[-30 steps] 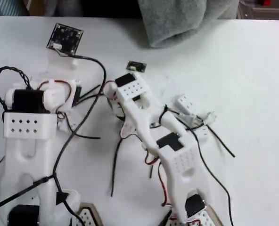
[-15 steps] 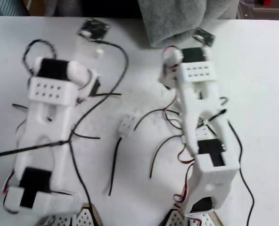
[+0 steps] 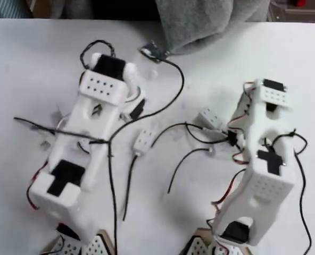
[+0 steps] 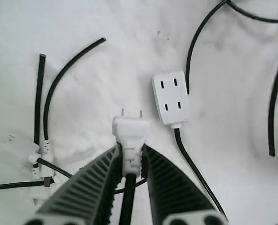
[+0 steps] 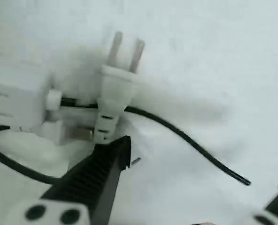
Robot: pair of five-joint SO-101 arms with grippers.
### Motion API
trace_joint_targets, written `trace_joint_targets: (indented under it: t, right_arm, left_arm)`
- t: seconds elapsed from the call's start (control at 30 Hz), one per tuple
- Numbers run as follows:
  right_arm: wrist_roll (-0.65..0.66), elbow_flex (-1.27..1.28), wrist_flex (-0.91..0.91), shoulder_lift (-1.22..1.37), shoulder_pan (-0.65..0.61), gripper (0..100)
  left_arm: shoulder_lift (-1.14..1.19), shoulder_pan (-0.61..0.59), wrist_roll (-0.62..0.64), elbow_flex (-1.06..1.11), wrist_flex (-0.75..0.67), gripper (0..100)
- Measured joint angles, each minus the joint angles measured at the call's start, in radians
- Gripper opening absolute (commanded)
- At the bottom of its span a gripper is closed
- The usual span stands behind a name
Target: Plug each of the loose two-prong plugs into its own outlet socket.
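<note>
The white plug [image 4: 127, 130] is clamped in the left gripper [image 4: 130, 151]. Its long axis runs in line with the fingers, prongs pointing away from the wrist. It is just beside the outlet block [image 4: 171, 97], not touching. A second plug [image 5: 111, 101] lies on the table [image 5: 214, 56] near another block [image 5: 12, 103], prongs pointing away from the right gripper [image 5: 202, 161], whose jaws stand wide apart.

High view looks down over the table [image 3: 30, 48]; close-up left wrist view shares its outlet socket [image 4: 171, 96].
</note>
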Motion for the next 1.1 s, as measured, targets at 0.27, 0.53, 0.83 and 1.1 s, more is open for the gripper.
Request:
trace_joint_targets:
  t: [0.27,0.53,0.83,1.1]
  right_arm:
    - [-0.002,-0.031,-0.012,0.063,0.028,34.8]
    - [-0.002,-0.031,-0.017,0.063,0.026,34.6]
    - [-0.002,-0.031,-0.017,0.063,0.026,34.6]
    - [-0.002,-0.031,-0.018,0.063,0.026,34.6]
  left_arm:
    - [0.040,0.055,0.052,-0.028,0.000,2]
    - [0.051,0.157,0.172,-0.028,0.000,2]
    - [0.175,0.149,0.249,-0.028,-0.023,2]
    - [0.181,0.149,0.265,-0.072,-0.035,2]
